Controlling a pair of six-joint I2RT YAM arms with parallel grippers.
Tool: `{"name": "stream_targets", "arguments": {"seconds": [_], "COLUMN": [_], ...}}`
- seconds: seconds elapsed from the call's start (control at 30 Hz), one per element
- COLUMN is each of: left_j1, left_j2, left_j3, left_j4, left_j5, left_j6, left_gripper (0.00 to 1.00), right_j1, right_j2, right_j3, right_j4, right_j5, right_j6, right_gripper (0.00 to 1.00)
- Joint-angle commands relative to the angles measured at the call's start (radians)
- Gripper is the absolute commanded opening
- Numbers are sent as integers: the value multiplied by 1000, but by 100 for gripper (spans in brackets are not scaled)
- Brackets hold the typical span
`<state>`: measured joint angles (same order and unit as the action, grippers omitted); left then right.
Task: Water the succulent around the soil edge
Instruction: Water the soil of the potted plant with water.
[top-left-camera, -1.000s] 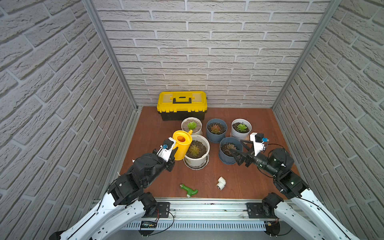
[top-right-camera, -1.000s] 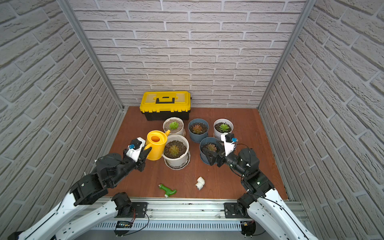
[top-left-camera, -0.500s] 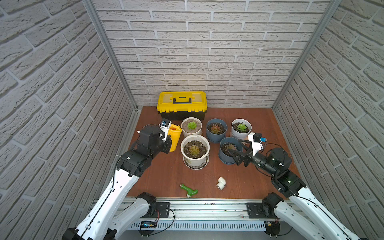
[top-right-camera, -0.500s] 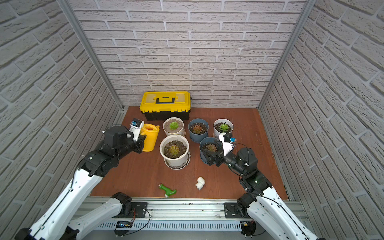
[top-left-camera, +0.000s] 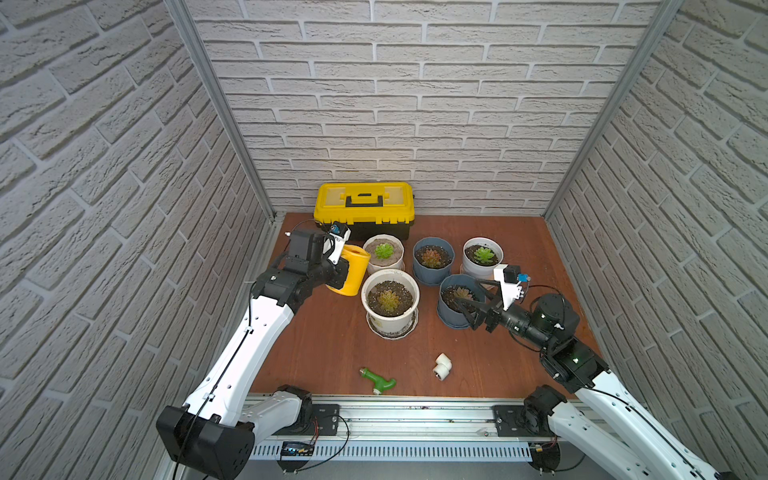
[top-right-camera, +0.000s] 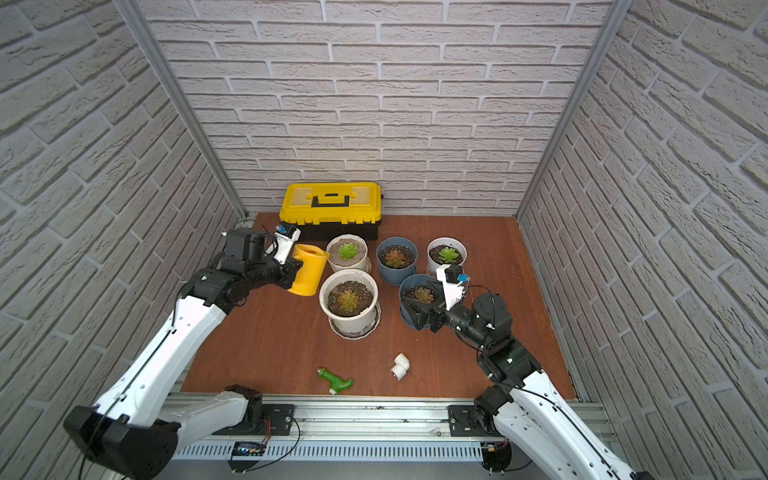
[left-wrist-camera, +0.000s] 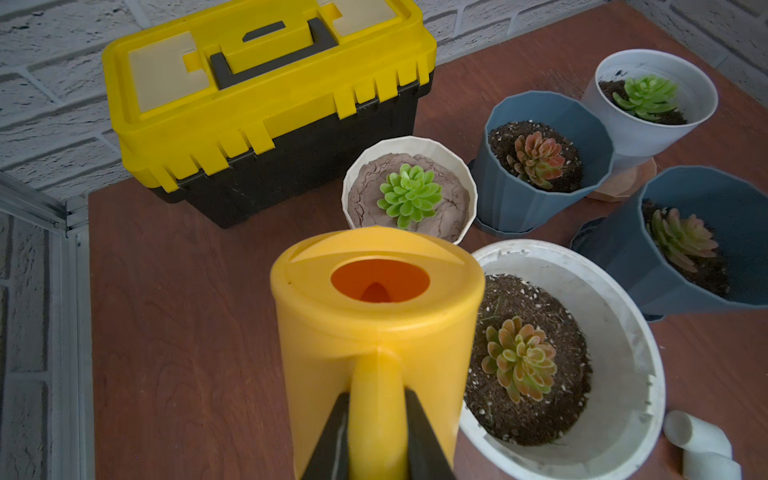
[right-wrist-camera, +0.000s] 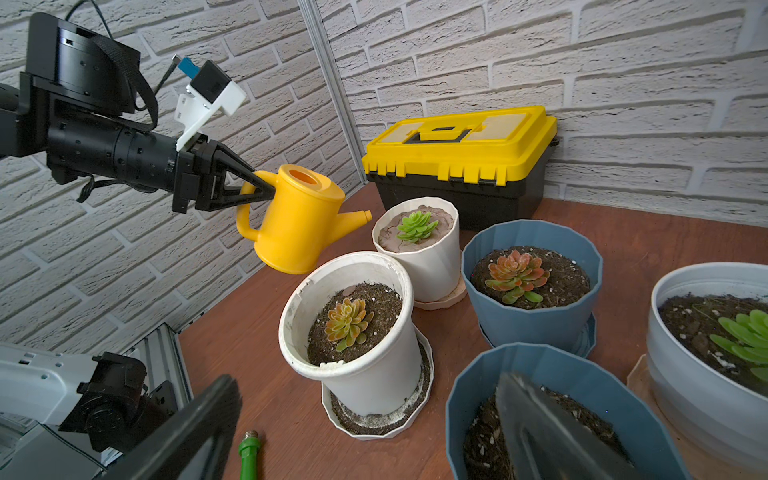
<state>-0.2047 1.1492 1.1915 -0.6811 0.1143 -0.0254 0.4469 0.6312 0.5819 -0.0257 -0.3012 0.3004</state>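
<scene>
Yellow handle (right-wrist-camera: 242, 221) is pinched tight in the left pincer (right-wrist-camera: 259, 189). The watering can (right-wrist-camera: 299, 224) hangs just past it, off the floor, spout (right-wrist-camera: 358, 217) pointing straight away at the small white pot (right-wrist-camera: 436, 257). The right pincer (top-left-camera: 466, 296) is spread wide.

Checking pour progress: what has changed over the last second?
The left gripper, shut on the handle of the yellow watering can, carried it slightly back and left, away from the large white pot. The right gripper stayed open at the near blue pot; the toolbox did not move.

Left wrist view: watering can (left-wrist-camera: 376, 332) hides its spout; pipe elbow (left-wrist-camera: 698, 436) cropped
</scene>
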Motion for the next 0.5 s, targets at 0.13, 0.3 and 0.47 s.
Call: {"name": "stream_targets", "arguments": {"seconds": [0.13,0.3,0.47], "left_j1": [16,16,16], "left_j2": [65,103,167], "left_j3": [84,114,171], "left_j4": [53,74,70], "left_j5": [5,-19,-36], "left_j6": [52,73,88], "left_gripper": [0,0,0], "right_j1": [-5,-5,-5], "right_j2": [8,13,12], "right_j3": [-1,1,4], "right_j4": [40,34,31], "right_j5": [8,4,10], "right_j6": [5,5,5], "right_gripper": [100,100,100]}}
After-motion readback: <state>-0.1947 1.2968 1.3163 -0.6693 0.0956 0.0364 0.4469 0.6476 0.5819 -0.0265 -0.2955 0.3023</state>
